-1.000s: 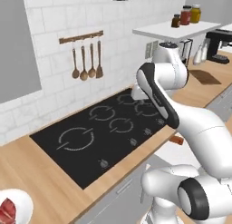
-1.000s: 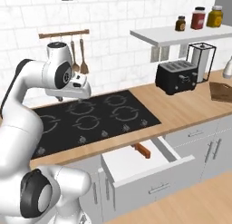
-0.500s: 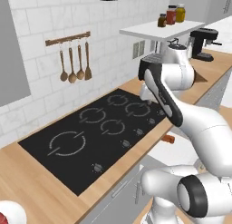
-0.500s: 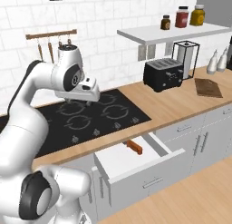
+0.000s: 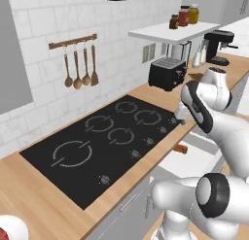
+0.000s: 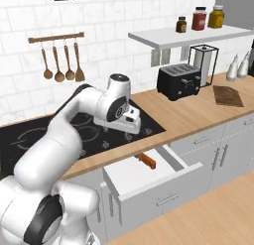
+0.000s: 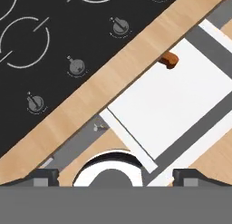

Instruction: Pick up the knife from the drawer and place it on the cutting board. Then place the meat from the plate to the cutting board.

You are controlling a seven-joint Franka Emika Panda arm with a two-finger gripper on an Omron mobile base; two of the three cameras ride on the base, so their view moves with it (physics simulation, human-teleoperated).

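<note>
Knife (image 6: pixel 147 161) lies in open drawer (image 6: pixel 149 174), centre of right base view, orange-brown handle poking out from under counter edge (image 7: pixel 113 78); upper right of hand view. My gripper (image 6: pixel 133 121) hangs just in front of counter edge, above open drawer's left side, apart from knife, holding nothing; my fingers (image 7: pixel 43 177) spread wide at bottom corners of hand view. Cutting board (image 6: pixel 227 95) far right of right base view, flat on counter, near toaster (image 6: pixel 178 81). Plate (image 5: pixel 10 229) rim at lower left corner of left base view, meat (image 5: pixel 2 233) red sliver on it.
</note>
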